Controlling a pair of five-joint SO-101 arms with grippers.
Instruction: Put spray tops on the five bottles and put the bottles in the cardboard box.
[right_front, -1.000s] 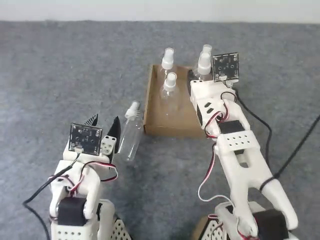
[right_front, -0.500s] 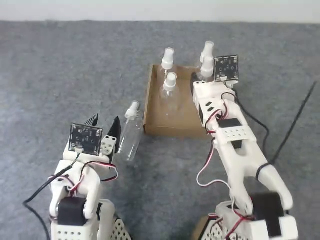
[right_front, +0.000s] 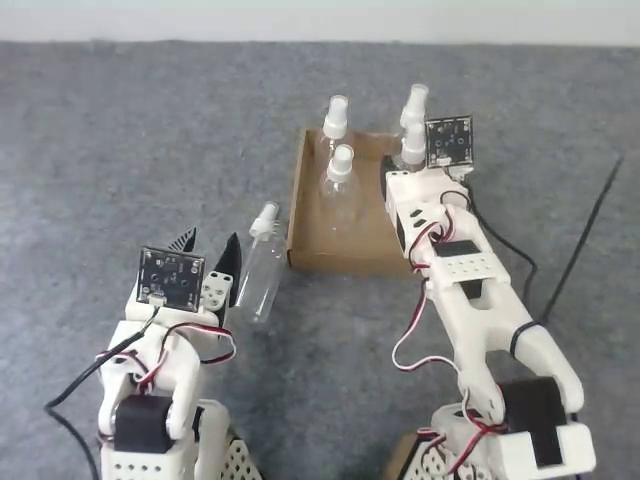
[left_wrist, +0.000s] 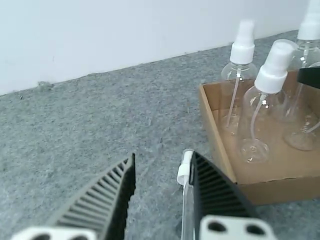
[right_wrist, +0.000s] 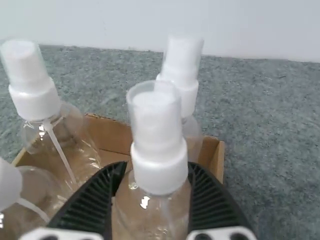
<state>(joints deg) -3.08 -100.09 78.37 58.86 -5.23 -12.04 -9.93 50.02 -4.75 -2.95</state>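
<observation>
A cardboard box (right_front: 345, 245) sits mid-table with several clear bottles with white spray tops standing in it. My right gripper (right_front: 401, 166) is over the box's right side, shut on one of them (right_wrist: 155, 150), its fingers (right_wrist: 95, 200) on both sides of the body. Another bottle (right_front: 416, 98) stands just behind it, and two more (right_front: 335, 120) (right_front: 340, 172) stand on the left side. One capped bottle (right_front: 259, 270) lies on the carpet left of the box. My left gripper (right_front: 212, 240) is open beside it, and one finger (left_wrist: 215, 195) hides part of that bottle (left_wrist: 184, 169).
Grey carpet (right_front: 120, 150) covers the table, with free room to the left and behind the box. A white wall (left_wrist: 100, 30) rises behind. Cables (right_front: 585, 250) trail on the right beside the right arm.
My right arm has shifted slightly, and the bottle it holds has moved a little toward the near side inside the box. The left arm and the lying bottle have not moved.
</observation>
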